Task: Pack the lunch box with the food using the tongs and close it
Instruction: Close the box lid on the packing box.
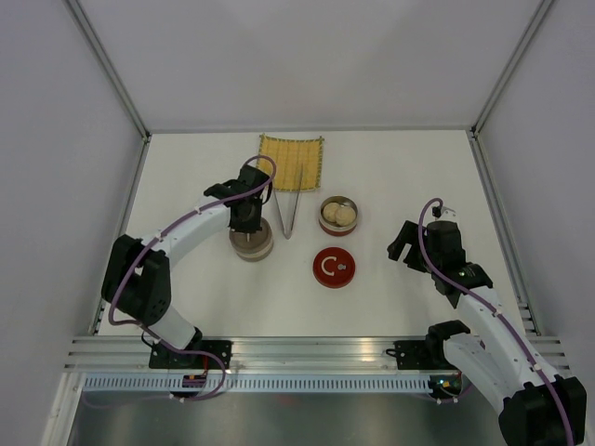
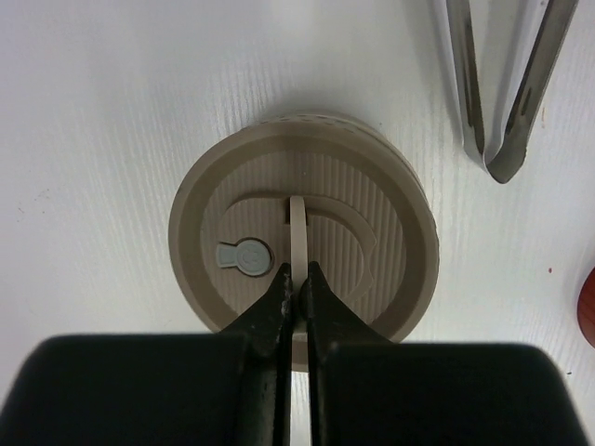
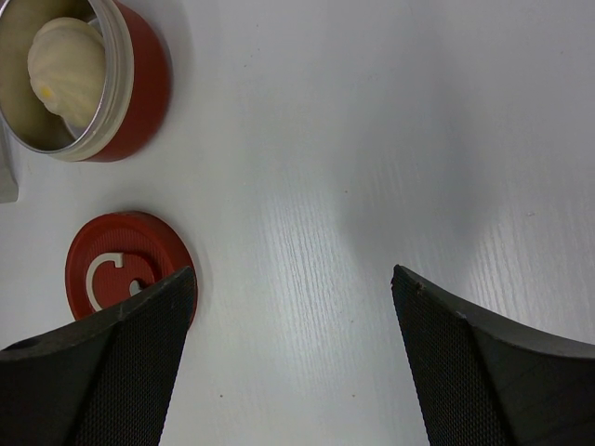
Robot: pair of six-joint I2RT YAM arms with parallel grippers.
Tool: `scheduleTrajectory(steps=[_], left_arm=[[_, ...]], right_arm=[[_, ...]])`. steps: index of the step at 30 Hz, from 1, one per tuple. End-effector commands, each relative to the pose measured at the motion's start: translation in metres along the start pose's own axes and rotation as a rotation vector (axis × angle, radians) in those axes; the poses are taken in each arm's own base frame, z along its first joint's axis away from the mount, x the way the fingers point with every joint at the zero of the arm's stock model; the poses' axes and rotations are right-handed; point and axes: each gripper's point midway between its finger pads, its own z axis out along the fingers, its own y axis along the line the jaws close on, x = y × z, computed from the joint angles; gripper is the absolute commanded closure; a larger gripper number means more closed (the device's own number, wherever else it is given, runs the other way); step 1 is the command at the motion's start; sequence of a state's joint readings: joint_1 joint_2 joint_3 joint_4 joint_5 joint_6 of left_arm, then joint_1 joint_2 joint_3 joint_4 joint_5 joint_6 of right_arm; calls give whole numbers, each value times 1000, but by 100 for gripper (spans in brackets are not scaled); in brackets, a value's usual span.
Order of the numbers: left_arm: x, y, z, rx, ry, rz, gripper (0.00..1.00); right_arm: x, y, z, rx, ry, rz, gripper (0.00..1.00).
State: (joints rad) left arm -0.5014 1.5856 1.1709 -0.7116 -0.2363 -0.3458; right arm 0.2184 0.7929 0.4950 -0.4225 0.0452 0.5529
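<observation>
A beige round lunch box tin (image 1: 253, 247) stands with its ribbed lid (image 2: 372, 242) on. My left gripper (image 2: 297, 272) is straight above it (image 1: 249, 223), shut on the thin cream handle strip (image 2: 298, 218) that stands up from the lid. The silver tongs (image 1: 289, 210) lie on the table just right of it, their tips (image 2: 502, 139) apart from my fingers. An open red tin (image 1: 338, 215) holds white buns (image 3: 67, 58). Its red lid (image 3: 116, 265) lies flat in front of it. My right gripper (image 3: 293, 288) hovers open over bare table, right of the red lid (image 1: 334, 268).
A yellow woven mat (image 1: 291, 162) lies at the back, with the open end of the tongs resting on it. White walls with metal corner posts enclose the table. The aluminium rail (image 1: 307, 353) with both arm bases runs along the near edge.
</observation>
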Motion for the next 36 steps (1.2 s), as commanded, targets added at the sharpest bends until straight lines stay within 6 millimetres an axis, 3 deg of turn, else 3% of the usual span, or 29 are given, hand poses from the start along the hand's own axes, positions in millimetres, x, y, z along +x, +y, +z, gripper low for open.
scheduleTrajectory(steps=[1, 5, 10, 19, 26, 31, 36], left_arm=[[4, 8, 10, -54, 6, 15, 98], [21, -5, 21, -11, 45, 26, 98], [30, -20, 20, 10, 42, 45, 98], [64, -18, 43, -82, 106, 64, 98], [95, -14, 48, -122, 132, 12, 98], [116, -31, 52, -10, 139, -121, 98], [128, -34, 60, -40, 172, -91, 98]], right_arm=[[-17, 6, -5, -11, -50, -3, 8], [-15, 5, -5, -7, -49, -1, 8], [-16, 5, -4, -7, -51, -1, 8], [-14, 5, -4, -10, -44, 3, 8], [-14, 6, -3, -12, -42, 0, 7], [-14, 8, -1, -22, -38, 1, 7], [-10, 10, 1, -34, -21, 4, 8]])
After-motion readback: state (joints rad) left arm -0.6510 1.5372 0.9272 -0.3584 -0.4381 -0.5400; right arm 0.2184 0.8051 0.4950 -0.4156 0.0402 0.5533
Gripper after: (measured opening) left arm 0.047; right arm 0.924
